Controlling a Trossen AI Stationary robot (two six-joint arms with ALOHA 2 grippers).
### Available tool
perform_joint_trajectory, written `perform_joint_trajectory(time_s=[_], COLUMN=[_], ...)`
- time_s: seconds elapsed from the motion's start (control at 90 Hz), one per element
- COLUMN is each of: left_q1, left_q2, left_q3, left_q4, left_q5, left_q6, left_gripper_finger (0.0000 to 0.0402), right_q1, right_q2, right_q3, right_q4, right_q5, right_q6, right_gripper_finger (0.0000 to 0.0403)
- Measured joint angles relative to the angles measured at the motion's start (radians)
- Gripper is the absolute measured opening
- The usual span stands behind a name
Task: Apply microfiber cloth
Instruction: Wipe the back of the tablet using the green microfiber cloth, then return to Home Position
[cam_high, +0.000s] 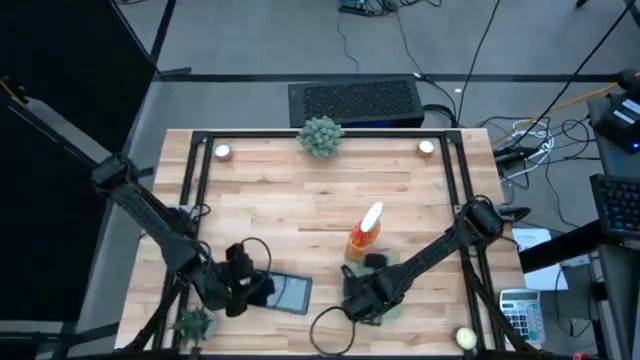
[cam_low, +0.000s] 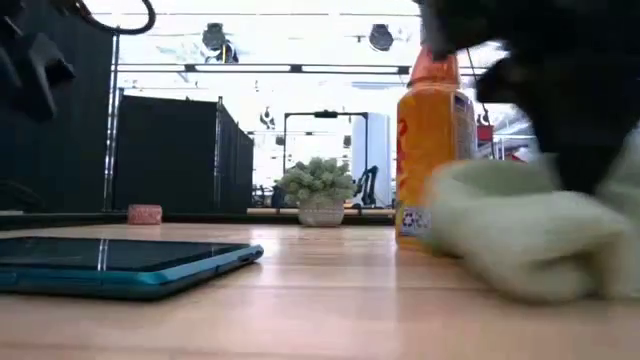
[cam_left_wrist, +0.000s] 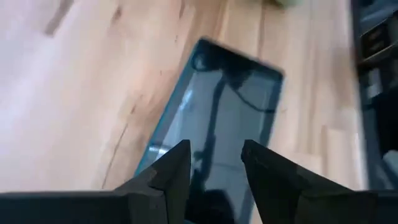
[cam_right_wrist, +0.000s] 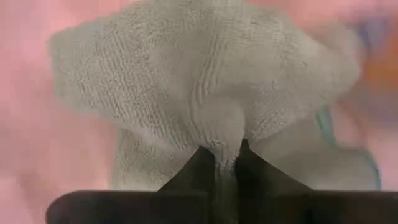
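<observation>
— Microfiber cloth (cam_right_wrist: 205, 87): where?
— Bunched on the tabletop (cam_high: 300, 200) just near of the spray bottle (cam_high: 366, 232), right gripper (cam_right_wrist: 225, 163) pinching a fold.
— Left gripper (cam_left_wrist: 214, 171)?
— Parted, empty, over the tablet (cam_left_wrist: 217, 118)

I view a robotics lab: framed wooden table (cam_high: 320, 190), loose floor cables (cam_high: 520, 135), overhead studio lights (cam_low: 380, 37), black partitions (cam_low: 165, 150).

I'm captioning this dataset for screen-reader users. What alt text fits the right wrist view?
The right gripper pinches a fold of the pale green cloth between its two dark fingers, the cloth bunching up and filling most of the picture. Behind it lies a blurred surface; nothing else is clear.
</observation>
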Motion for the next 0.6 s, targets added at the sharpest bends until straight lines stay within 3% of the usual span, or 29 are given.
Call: perform_joint_trajectory(time_s=[0.178, 0.4, 0.489, 0.6], left_q1=[0.015, 0.016, 0.021, 0.032], left_q2=[-0.029, -0.045, -0.060, -0.088], left_q3=[-0.001, -0.001, 0.000, 0.000], left_q4=[-0.007, -0.005, -0.004, -0.004], left_q5=[-0.014, -0.018, -0.018, -0.018], left_q6=[0.010, 0.027, 0.032, 0.064], left_gripper_finger=[0.0134, 0.0134, 0.0134, 0.0134], right_q1=[0.008, 0.022, 0.043, 0.093], right_q2=[-0.012, -0.148, -0.252, -0.394], right_q3=[0.000, 0.000, 0.001, 0.001], right_q4=[-0.204, -0.156, -0.107, -0.090], right_q5=[-0.064, -0.118, -0.019, 0.223], right_q6=[0.097, 0.071, 0.088, 0.171], right_gripper_finger=[0.0087, 0.0198, 0.0223, 0.0237])
